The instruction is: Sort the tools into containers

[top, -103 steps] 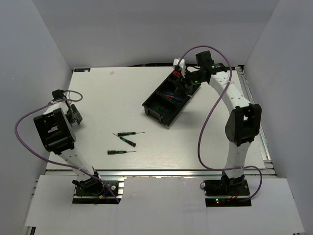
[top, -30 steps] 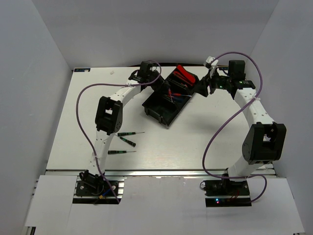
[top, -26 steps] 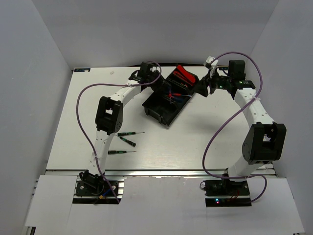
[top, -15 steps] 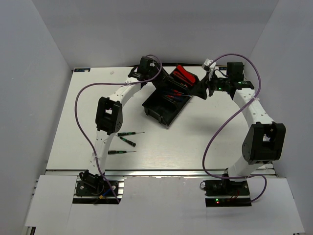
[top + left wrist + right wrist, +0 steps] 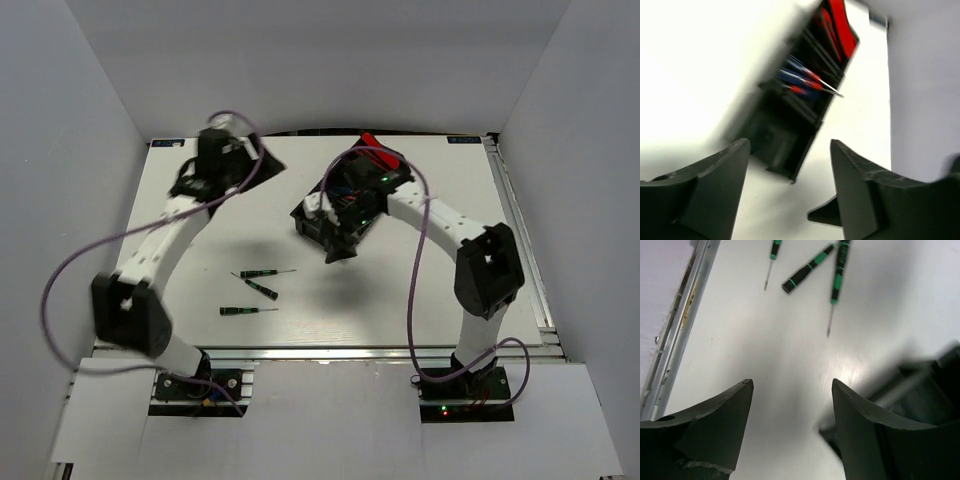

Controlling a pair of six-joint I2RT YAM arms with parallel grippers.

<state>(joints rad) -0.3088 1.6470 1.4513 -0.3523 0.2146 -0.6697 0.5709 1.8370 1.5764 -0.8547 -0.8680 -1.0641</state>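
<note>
Left hand [image 5: 788,149] is spread, nothing in it. Half a second ago it sat at the rim of the tray [image 5: 805,150]; now it's swung well clear, with the tray out ahead of its fingers and the wrist view smeared by motion. Going outward from it: the nearest compartment [image 5: 771,132] is dark and I can't read any contents. The middle compartment [image 5: 812,106] holds the blue-red screwdrivers [image 5: 802,82]. The furthest one has the red-handled tools [image 5: 837,22], pliers or knives, can't split them in the blur. Right hand [image 5: 792,385] is also spread and empty. It's come off the tray's side and now hangs over the tray's other end, a tray corner just beside one finger. The three black-green screwdrivers [image 5: 810,267] lie on the table [image 5: 765,365] well ahead of it, apart from the tray. My read: that drop into the tray is finished and left is backing out. Right looks to be lining up on the green three, the only tools I can see outside the tray.
</note>
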